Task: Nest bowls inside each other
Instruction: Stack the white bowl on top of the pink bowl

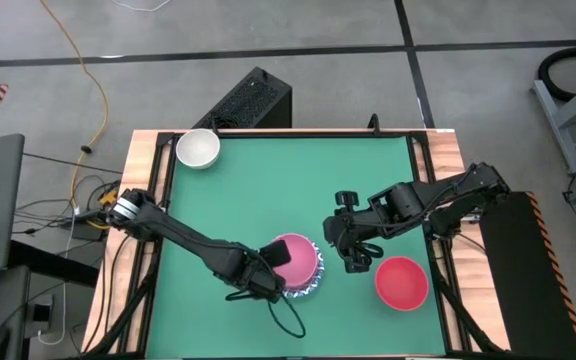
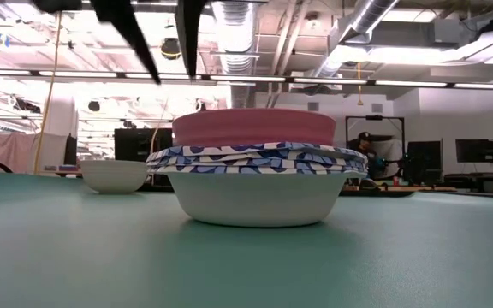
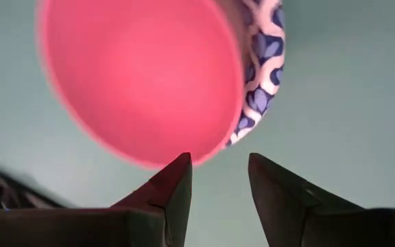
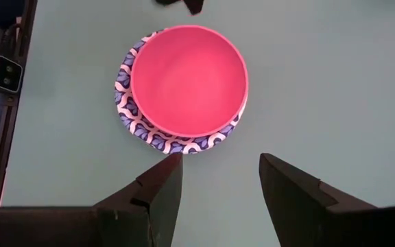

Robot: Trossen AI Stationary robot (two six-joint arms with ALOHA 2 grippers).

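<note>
A pink bowl (image 1: 298, 258) sits nested on top of a stack of white bowls with blue patterned rims (image 2: 255, 161), near the middle of the green table's front half. The lowest stacked bowl (image 2: 255, 198) rests by its base on the mat. My left gripper (image 3: 218, 175) hovers open above the stack's left edge (image 1: 278, 263), and its fingers hang apart over the pink bowl (image 2: 168, 47). My right gripper (image 4: 218, 178) waits open, raised to the right of the stack (image 1: 354, 260). A red bowl (image 1: 401, 282) stands to the right, and a plain cream-white bowl (image 1: 198, 148) at the far left corner.
Raised black rails (image 1: 158, 190) border the green mat. In the low view the cream-white bowl (image 2: 114, 174) stands far behind and left of the stack. A black box (image 1: 253, 100) sits beyond the far edge. Bare mat lies between the stack and the far edge.
</note>
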